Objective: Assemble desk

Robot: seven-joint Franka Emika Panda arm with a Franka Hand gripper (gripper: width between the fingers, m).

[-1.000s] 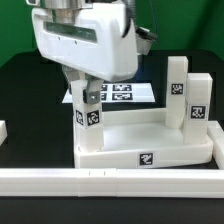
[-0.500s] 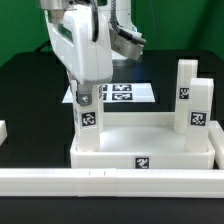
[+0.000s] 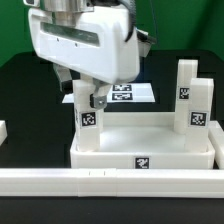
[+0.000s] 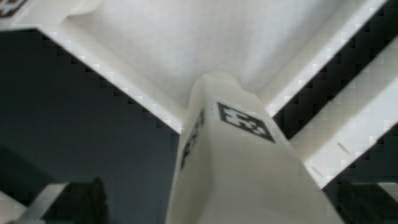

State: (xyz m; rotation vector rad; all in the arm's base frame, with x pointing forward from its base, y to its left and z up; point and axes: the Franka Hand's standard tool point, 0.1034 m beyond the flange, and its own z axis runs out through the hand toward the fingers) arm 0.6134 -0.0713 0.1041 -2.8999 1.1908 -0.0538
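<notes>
The white desk tabletop (image 3: 150,158) lies on the black table with its raised rim up. One white tagged leg (image 3: 88,116) stands upright in its near corner on the exterior view's left. My gripper (image 3: 87,99) straddles the top of that leg, jaws open with a gap beside the leg. In the wrist view the leg (image 4: 231,150) runs between my gripper's (image 4: 222,208) dark fingers (image 4: 68,200) down to the tabletop (image 4: 196,40). Two more legs (image 3: 186,92) (image 3: 200,112) stand at the tabletop's right side.
The marker board (image 3: 128,94) lies flat behind the tabletop. A long low white rail (image 3: 110,181) runs across the front. A small white part (image 3: 3,130) sits at the exterior view's left edge.
My hand turned about the upright leg, narrow side to the camera half a second ago, and is back broadside now. The leg and tabletop stay in place.
</notes>
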